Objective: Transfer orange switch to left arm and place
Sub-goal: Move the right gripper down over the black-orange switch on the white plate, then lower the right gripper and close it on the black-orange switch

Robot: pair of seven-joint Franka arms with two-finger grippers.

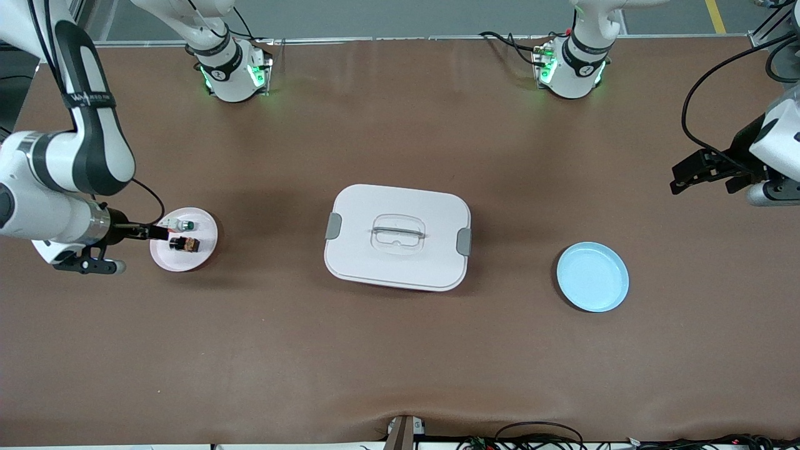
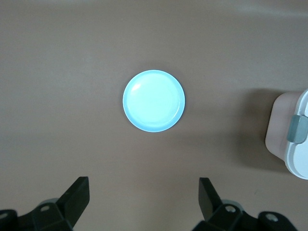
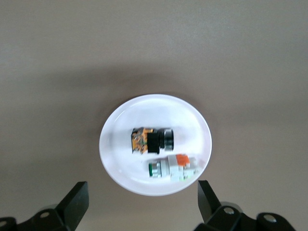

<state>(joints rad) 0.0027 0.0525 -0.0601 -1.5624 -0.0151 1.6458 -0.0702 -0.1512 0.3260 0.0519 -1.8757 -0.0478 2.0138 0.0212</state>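
The orange switch (image 1: 184,244) (image 3: 151,140), a stubby black part with orange at one end, lies on its side on a small white plate (image 1: 204,235) (image 3: 159,111) toward the right arm's end of the table. My right gripper (image 1: 150,232) (image 3: 142,185) hangs open over that plate's edge, with nothing between its fingers. The white box (image 1: 375,206) (image 2: 296,144) with grey latches stands closed at mid-table. My left gripper (image 1: 700,178) (image 2: 144,181) waits open and empty above the table at the left arm's end.
A white switch with a green top (image 1: 185,224) (image 3: 172,167) lies on the same plate, just beside the orange one and farther from the front camera. A light blue plate (image 1: 592,277) (image 2: 154,101) sits between the box and the left arm's end.
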